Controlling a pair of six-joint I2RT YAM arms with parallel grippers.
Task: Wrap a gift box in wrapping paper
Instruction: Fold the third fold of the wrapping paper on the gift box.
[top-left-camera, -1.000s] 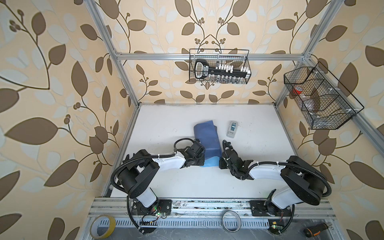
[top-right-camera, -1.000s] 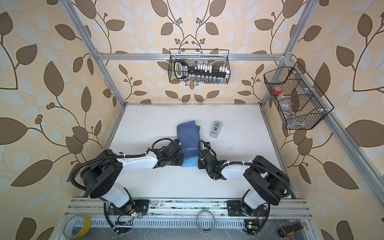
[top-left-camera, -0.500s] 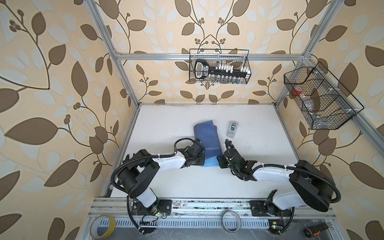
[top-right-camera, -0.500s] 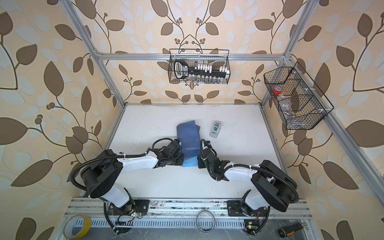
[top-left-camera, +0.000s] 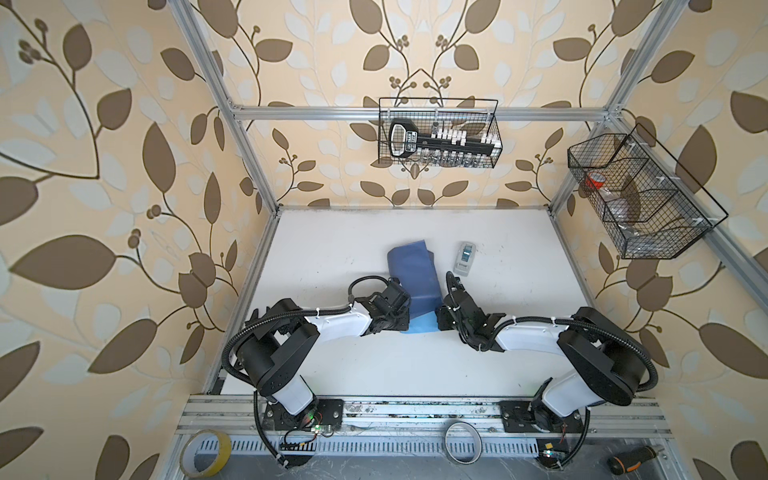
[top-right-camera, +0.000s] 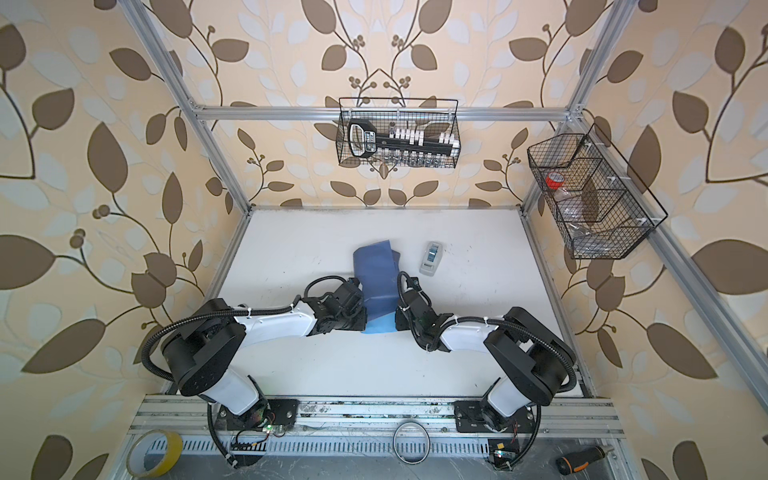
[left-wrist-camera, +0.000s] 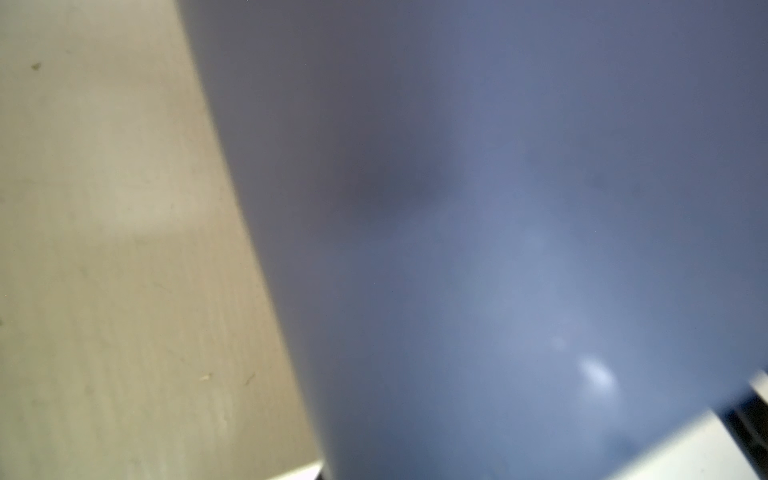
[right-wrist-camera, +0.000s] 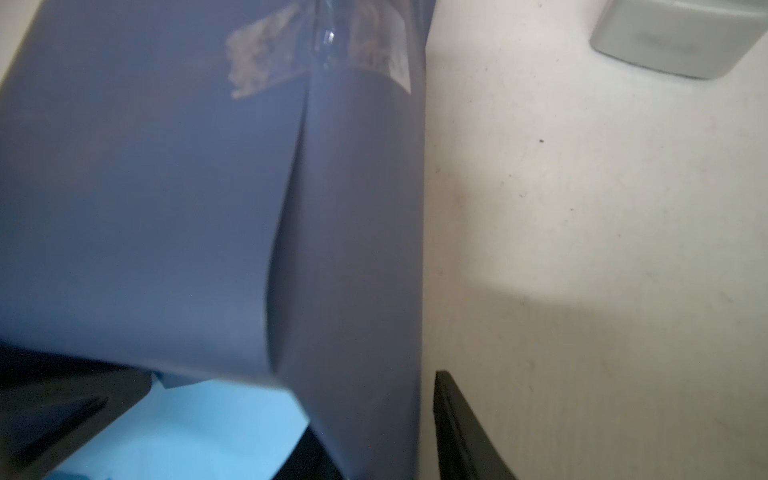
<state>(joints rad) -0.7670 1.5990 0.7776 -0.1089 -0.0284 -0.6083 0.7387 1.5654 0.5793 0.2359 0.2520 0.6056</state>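
Now the large thin wrapping paper sheet (top-left-camera: 412, 282) is seen at the centre of both top views. It is folded over into a long bundle on the white tabletop (top-left-camera: 332, 257), with its darker slate-blue face turned outward. At the bundle's lower end a patch of the light sky-blue face (top-left-camera: 422, 326) is left showing. The small black gift box is not to be made out in any view, and whether it lies inside the fold cannot be told.

And the bundle is flanked by 2 arms: the left gripper (top-left-camera: 405, 318) is set at its lower left edge, the right gripper (top-left-camera: 440, 320) at its lower right edge.

In the left wrist view the frame is all but filled by blurred slate-blue paper (left-wrist-camera: 498, 208), with bare table at the left. The state of the left fingers cannot be told.

In the right wrist view an overlap seam is seen running down the middle of the paper (right-wrist-camera: 166, 187). A shiny strip of clear tape (right-wrist-camera: 320, 54) is laid across it at the top of the frame. 1 black finger (right-wrist-camera: 461, 436) of the right gripper is caught at the lower right, just beside the paper's edge, with a sliver of table between them. The right fingers are parted and nothing is clamped.

A small grey-white tape dispenser (top-left-camera: 464, 258) is left lying just right of the bundle's upper end, apart from it.
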